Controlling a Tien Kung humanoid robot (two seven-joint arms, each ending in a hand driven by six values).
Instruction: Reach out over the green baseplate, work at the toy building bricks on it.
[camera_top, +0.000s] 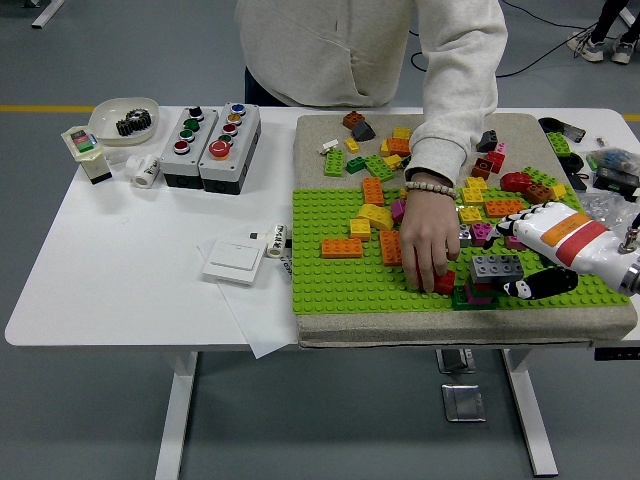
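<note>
My right robot hand (528, 262) lies low over the right part of the green baseplate (340, 280), its white back turned up. Its dark fingers (545, 284) point toward the grey brick (497, 265), which sits on a small stack near the front edge of the baseplate. The fingers are stretched out loosely and hold nothing; whether a fingertip touches the stack, I cannot tell. I think the hand waits there because that stack is the next thing to work at.

A person's hand (427, 240) reaches from the far side and presses on a red brick (444, 283) just left of the stack, probably to fix it onto the studs. This hand is close to mine, so I judge I should not move in before it goes away.

Loose bricks lie mostly behind the baseplate on the beige mat (320, 135), kept as a supply. Several orange and yellow bricks stand close together on the left half of the baseplate.

Left of the baseplate, on the surface (120, 260), are a white switch (234, 260) and two button boxes (211, 145). No writing is readable on anything here. My left arm is not visible.
</note>
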